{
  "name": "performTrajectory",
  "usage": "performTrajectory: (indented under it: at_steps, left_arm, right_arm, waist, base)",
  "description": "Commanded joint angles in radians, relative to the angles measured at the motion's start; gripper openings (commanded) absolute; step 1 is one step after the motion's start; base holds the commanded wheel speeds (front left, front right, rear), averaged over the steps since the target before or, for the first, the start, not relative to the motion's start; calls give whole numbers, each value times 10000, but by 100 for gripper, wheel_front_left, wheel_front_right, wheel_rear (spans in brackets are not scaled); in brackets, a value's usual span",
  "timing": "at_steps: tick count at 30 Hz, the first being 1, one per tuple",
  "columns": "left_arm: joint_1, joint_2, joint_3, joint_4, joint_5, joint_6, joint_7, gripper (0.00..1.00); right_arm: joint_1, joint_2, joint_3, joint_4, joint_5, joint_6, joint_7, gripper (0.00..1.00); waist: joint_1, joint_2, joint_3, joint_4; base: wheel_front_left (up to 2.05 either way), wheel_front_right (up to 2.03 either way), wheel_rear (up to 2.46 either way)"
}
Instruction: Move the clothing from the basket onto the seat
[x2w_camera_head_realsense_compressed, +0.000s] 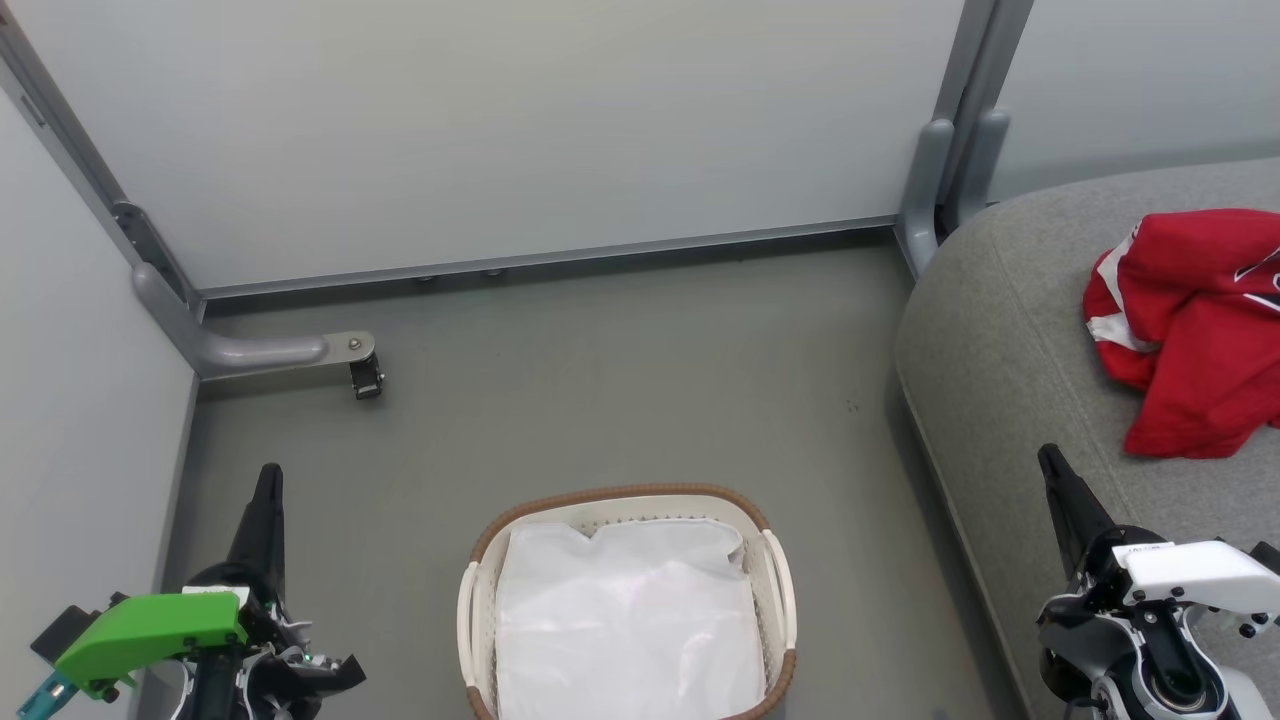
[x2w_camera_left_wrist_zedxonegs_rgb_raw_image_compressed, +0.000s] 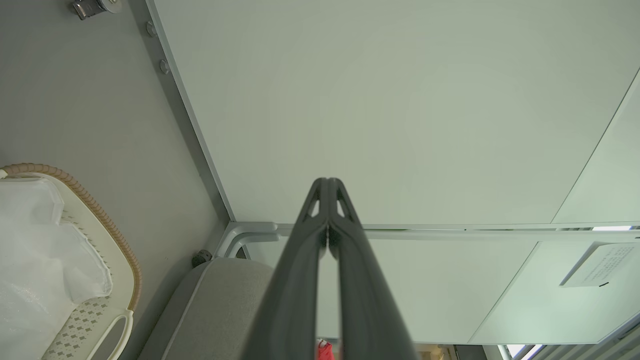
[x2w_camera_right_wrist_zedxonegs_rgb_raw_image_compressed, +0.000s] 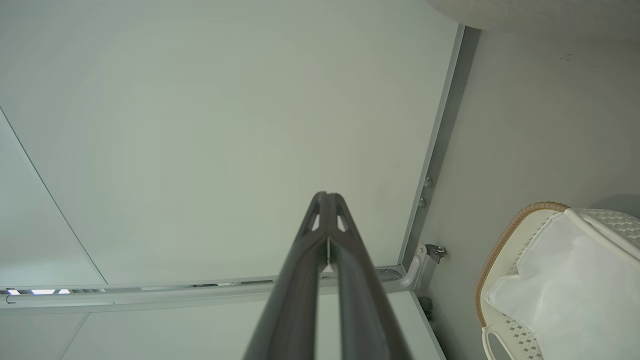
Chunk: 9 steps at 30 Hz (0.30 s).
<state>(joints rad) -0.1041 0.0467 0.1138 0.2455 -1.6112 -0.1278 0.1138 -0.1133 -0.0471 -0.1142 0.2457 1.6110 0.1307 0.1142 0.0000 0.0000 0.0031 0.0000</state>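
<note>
Staged test booth, mock home laundry corner, not lived-in room. Walls: tall pale frosted partition panels (x2w_camera_head_realsense_compressed: 520, 130) in grey metal frame posts (x2w_camera_head_realsense_compressed: 945, 170), one bent tube foot ending in small black castor (x2w_camera_head_realsense_compressed: 366, 380). Smooth grey-green floor (x2w_camera_head_realsense_compressed: 620, 380) meets panels at corner. White printed paper notice (x2w_camera_left_wrist_zedxonegs_rgb_raw_image_compressed: 595, 265) stuck on panel. Home props: large grey fabric sofa seat (x2w_camera_head_realsense_compressed: 1010, 330) along floor's right edge, crumpled red sports clothing (x2w_camera_head_realsense_compressed: 1200, 330) on it; oval cream plastic laundry basket (x2w_camera_head_realsense_compressed: 620, 492) with brown woven-look rim on floor near seat's rounded edge

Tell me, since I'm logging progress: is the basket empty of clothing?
Empty of clothing: the basket holds just its white liner, and the red clothing lies crumpled on the seat.
</note>
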Motion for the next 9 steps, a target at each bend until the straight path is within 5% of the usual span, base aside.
performTrajectory:
  at_steps: [1,9]
  left_arm:
    - [-92,65,19,-17,-32,-56,44,0]
    - [-92,65,18,-16,-32,-56,44,0]
  right_arm:
    - [104,-59,-18,-39,37,0,34,0]
    - [104,-59,-18,-39,37,0,34,0]
  waist:
    - [0,0,0,0]
    - [0,0,0,0]
  base:
    - [0,0,0]
    - [0,0,0]
